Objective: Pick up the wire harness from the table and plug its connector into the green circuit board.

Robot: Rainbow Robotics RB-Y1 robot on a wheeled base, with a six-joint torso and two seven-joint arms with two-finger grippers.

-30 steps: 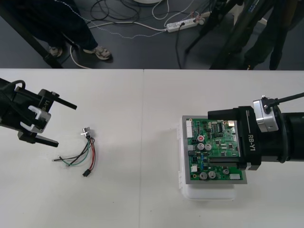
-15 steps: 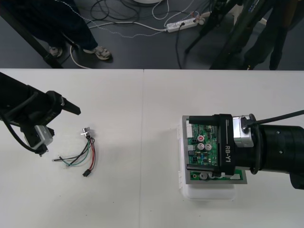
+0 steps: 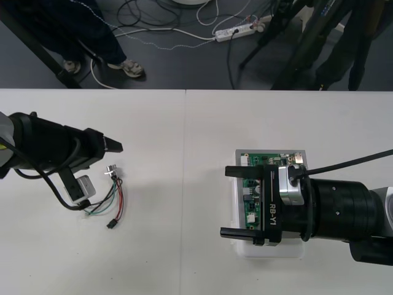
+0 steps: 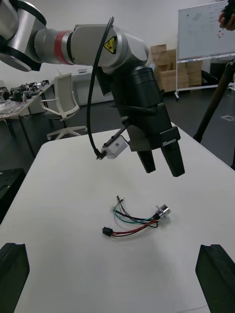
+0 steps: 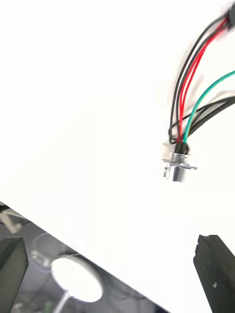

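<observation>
Wire harness (image 3: 113,200) on table (image 3: 184,258), left gripper (image 4: 165,172) wide above, right gripper (image 3: 225,201) wide over board (image 3: 250,212)

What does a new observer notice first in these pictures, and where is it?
The right arm's open black claw hangs over the green circuit board on its white base, at the right side of the table. At the left, the small harness of red, black and green wires lies loose on the table, the left arm's open claw poised close over it.
</observation>
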